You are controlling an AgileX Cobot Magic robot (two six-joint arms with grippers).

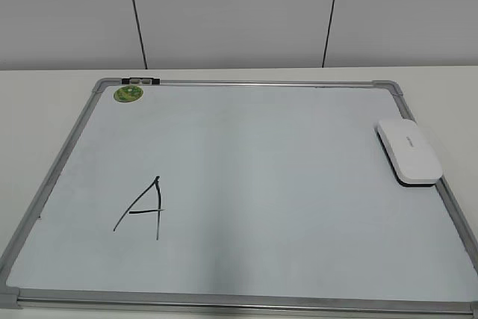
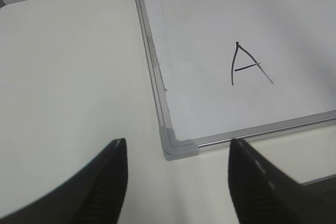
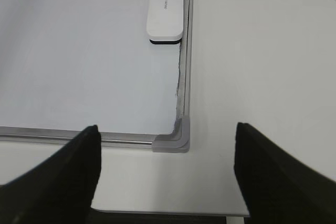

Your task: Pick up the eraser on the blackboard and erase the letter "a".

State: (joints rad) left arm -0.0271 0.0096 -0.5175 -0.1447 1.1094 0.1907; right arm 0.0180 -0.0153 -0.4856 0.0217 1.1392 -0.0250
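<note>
Left hand (image 2: 176,182) is seen spread, empty, above the blackboard (image 2: 178,148) near-left corner; only its wrist view shows it. Right hand (image 3: 165,174) likewise spread, empty, over the near-right corner. Eraser (image 3: 165,15) is seen lying against the right frame. Capital "A" (image 1: 142,211) is visible exterior and left-wrist only, not right-wrist. Bench (image 2: 68,72) is white.

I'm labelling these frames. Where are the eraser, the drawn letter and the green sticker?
eraser (image 1: 408,152), exterior view: middle of its white top.
letter (image 1: 142,211), exterior view: on the crossbar of the black capital "A".
green sticker (image 1: 128,94), exterior view: centre of the round disc.
</note>
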